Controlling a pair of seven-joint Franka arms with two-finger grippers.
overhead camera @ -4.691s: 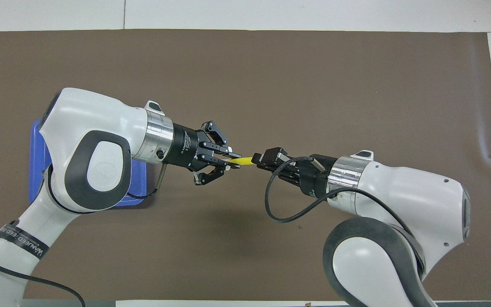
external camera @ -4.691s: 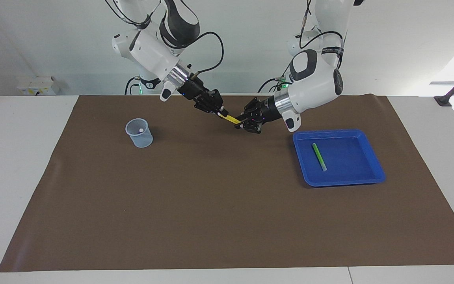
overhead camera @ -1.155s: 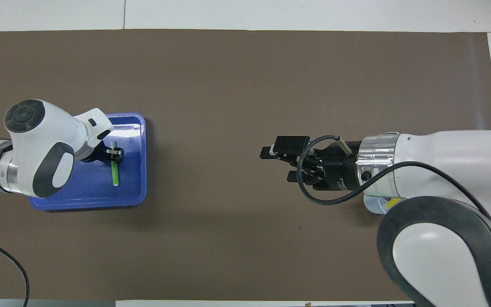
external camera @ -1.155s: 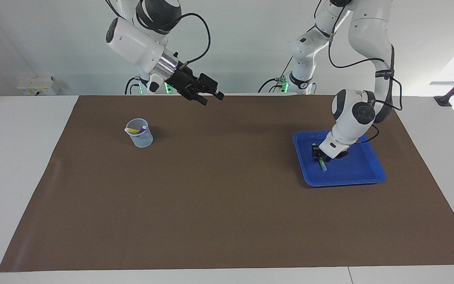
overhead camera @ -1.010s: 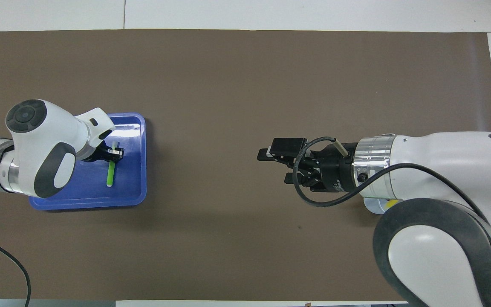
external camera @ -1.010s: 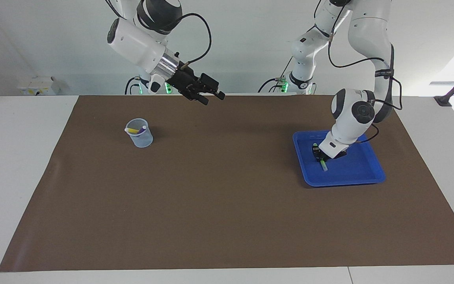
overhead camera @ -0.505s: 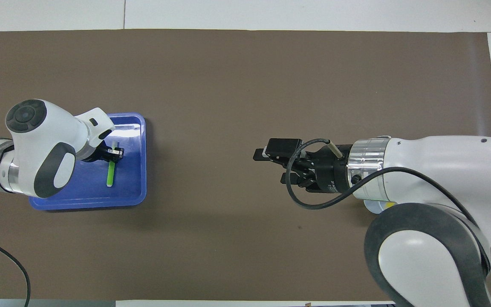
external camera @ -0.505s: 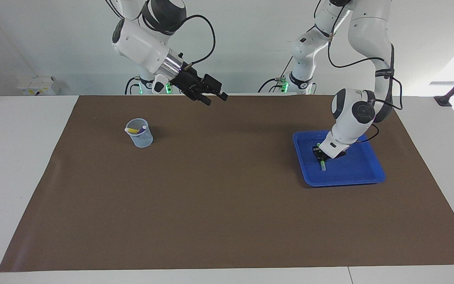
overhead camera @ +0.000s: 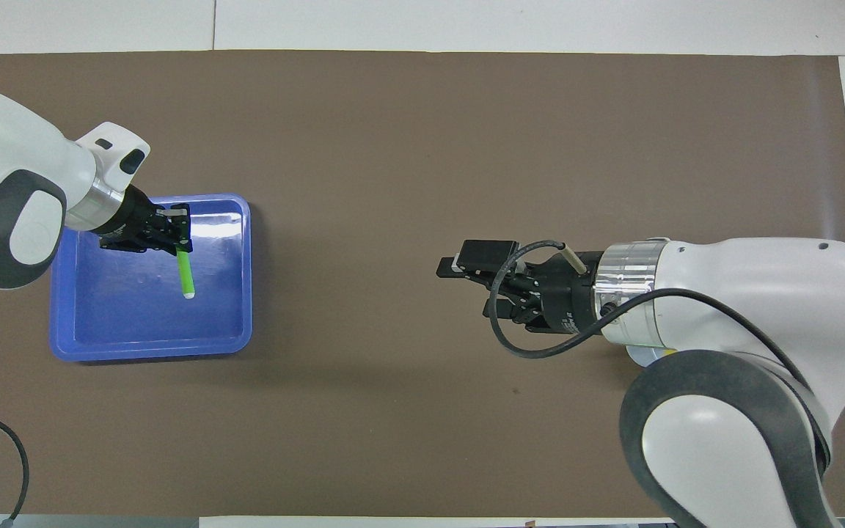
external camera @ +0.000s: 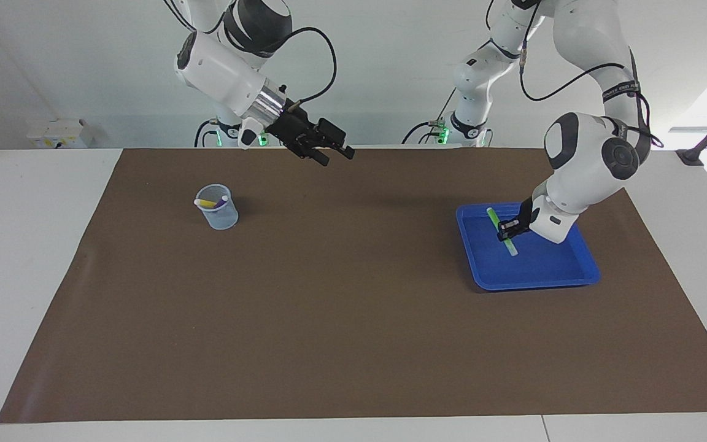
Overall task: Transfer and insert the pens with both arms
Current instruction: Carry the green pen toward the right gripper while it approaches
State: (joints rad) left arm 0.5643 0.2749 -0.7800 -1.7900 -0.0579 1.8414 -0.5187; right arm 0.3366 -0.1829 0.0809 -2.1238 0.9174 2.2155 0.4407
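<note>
Now the green pen (external camera: 501, 232) is gripped near its middle by the left gripper (external camera: 509, 228), whose fingers are closed on it. It hangs tilted over the blue tray (external camera: 583, 261), with its pale cap end pointing down toward the tray floor; whether the tip touches the floor cannot be told. The tray lies toward the left arm's end of the table, closer to the edge where the robots stand than to the edge away from them. Probably the pen is taken near its middle so that an end stays free for the other gripper to take.

The yellow pen (external camera: 207, 202) and the purple pen (external camera: 221, 201) stand leaning inside the clear cup (external camera: 217, 215), which sits toward the right arm's end of the table, well apart from the tray. So two of the three pens seem to be already inserted, and the green one is the last.

The right gripper (external camera: 329, 152) hovers above the brown mat (external camera: 341, 319), over the part about midway between the robots' edge and the far edge, and about the middle of its length, between cup and tray. Its fingers are apart and hold nothing. It points toward the left arm's end, which suggests it waits there to receive the green pen.
</note>
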